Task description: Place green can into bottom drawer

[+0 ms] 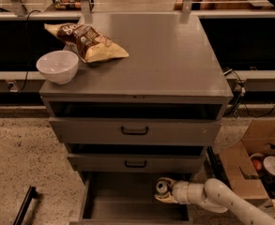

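The bottom drawer (123, 205) is pulled open at the foot of the grey cabinet and shows a flat grey interior. My gripper (164, 191) reaches in from the lower right on a white arm and is shut on the green can (163, 187). The can's silver top faces up. It is held over the right part of the drawer, close to the front of the middle drawer. I cannot tell whether the can touches the drawer floor.
The two upper drawers (134, 131) with dark handles are partly pulled out. On the cabinet top (165, 60) are a white bowl (57, 66) and a chip bag (86, 42). A cardboard box (256, 165) stands on the floor at the right. A dark bar (24, 205) lies at the lower left.
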`<control>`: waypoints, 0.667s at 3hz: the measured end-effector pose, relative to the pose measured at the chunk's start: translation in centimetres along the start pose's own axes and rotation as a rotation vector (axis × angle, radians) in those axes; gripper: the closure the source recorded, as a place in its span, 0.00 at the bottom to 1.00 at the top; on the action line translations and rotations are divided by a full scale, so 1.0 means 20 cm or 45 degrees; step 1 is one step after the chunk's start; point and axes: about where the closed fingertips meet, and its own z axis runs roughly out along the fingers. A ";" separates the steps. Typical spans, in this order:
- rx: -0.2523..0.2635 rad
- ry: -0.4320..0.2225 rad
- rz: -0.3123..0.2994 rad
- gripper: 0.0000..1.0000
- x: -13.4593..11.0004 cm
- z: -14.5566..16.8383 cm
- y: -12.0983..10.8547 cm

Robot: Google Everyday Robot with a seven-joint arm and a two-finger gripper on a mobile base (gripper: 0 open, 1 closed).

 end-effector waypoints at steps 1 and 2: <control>-0.057 -0.068 0.027 1.00 0.01 0.05 0.08; -0.075 -0.086 0.022 1.00 0.03 0.08 0.13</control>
